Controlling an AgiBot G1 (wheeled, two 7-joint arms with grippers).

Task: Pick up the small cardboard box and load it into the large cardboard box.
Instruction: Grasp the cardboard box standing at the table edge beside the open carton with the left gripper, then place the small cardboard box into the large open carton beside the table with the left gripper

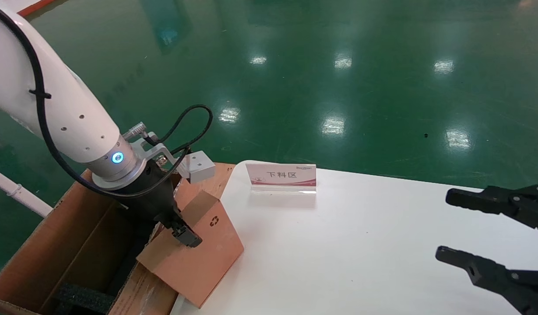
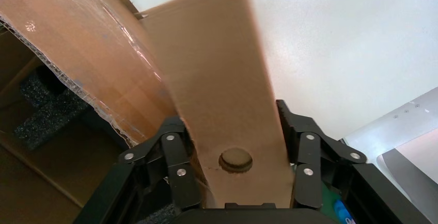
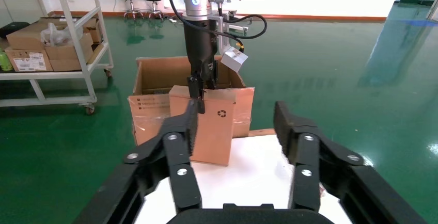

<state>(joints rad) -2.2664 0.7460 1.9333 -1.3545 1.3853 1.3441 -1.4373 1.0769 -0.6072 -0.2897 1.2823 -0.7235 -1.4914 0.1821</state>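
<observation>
The left hand (image 1: 183, 234) is closing on the small cardboard box (image 1: 198, 253), standing at lower left beside the large cardboard box (image 1: 67, 245)'s flap and the counter (image 1: 360, 245) edge. It should be clearing that flap before lowering. The right hand (image 1: 492, 234) is idling spread at right.

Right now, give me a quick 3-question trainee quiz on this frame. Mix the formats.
1. True or false: the small cardboard box lies flat on the white table.
2. Which gripper is closing on it? A) left gripper B) right gripper C) neither
3. Fill in: the black foam sits inside the ____.

Key
1. False. It stands at the table's edge, beside the flap of the large cardboard box.
2. A. The right gripper hangs open over the table, apart from everything.
3. large cardboard box
</observation>
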